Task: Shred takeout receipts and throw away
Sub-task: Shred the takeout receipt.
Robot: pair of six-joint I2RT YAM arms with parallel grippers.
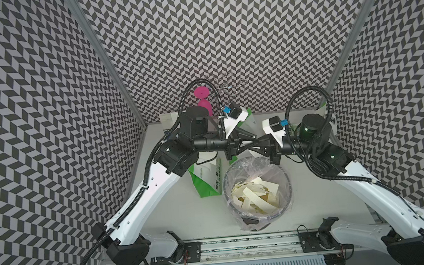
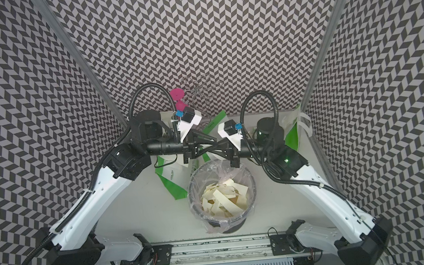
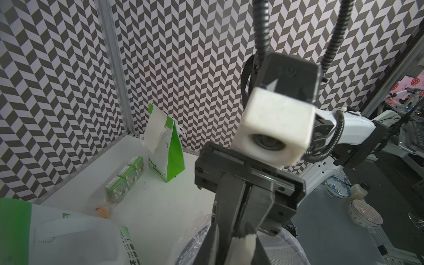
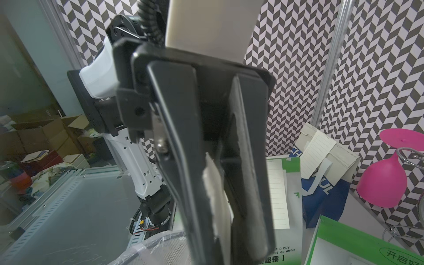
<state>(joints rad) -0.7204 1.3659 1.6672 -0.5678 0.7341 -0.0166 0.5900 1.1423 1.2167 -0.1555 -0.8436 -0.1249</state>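
Both grippers meet tip to tip over the far rim of the lined bin (image 1: 288, 184). My right gripper (image 1: 252, 146) is shut on a ragged cream receipt scrap (image 3: 243, 247). My left gripper (image 1: 254, 140) is open, its fingers (image 4: 250, 146) apart on either side of that scrap (image 4: 216, 197). Several torn cream strips (image 1: 255, 195) lie in the bin. A whole receipt (image 3: 154, 130) hangs on an upright green-and-white bag (image 3: 171, 158). A lined slip (image 4: 277, 192) lies on a flat bag.
A green-and-white bag (image 1: 204, 175) lies flat left of the bin. A blue-and-white bag (image 4: 325, 197), a pink goblet (image 1: 202, 97) and a wire stand (image 1: 225, 87) stand at the back. Small green boxes (image 3: 126, 179) sit near the right wall.
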